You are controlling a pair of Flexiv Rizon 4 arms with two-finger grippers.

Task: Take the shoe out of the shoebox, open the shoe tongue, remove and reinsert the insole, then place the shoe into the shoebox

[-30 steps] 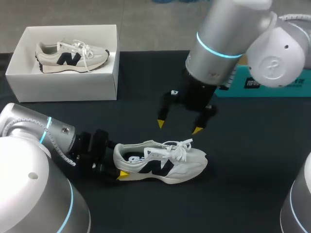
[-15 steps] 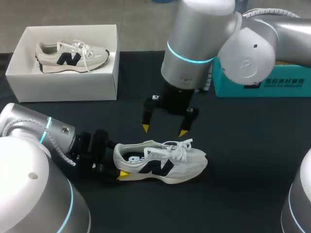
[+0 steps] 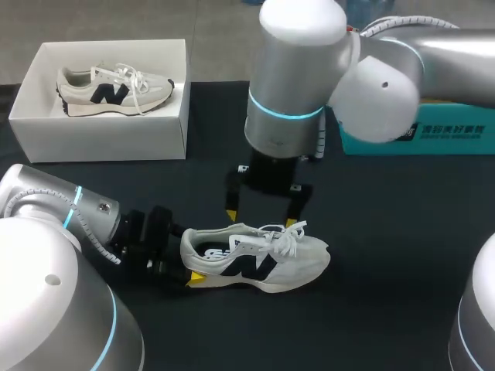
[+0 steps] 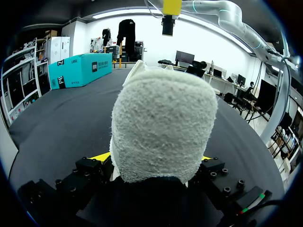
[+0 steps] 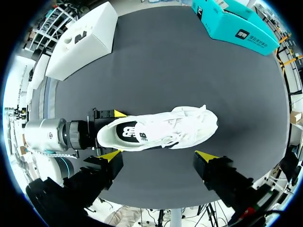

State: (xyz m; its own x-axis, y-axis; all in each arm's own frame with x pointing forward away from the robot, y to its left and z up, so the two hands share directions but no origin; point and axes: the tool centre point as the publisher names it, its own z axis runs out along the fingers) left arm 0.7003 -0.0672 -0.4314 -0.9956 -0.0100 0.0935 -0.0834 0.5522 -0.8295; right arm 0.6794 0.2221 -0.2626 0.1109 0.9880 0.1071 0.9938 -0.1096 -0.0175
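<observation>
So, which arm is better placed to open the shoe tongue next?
The right. The right end effector hangs open above the shoe, over its laces, while the left end effector is shut on the heel.

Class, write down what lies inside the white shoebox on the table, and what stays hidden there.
Inside the white shoebox lies one pale sneaker with a dark side logo and loose white laces. The box floor beneath the sneaker and the sneaker's far side are covered, so neither can be seen.
</observation>
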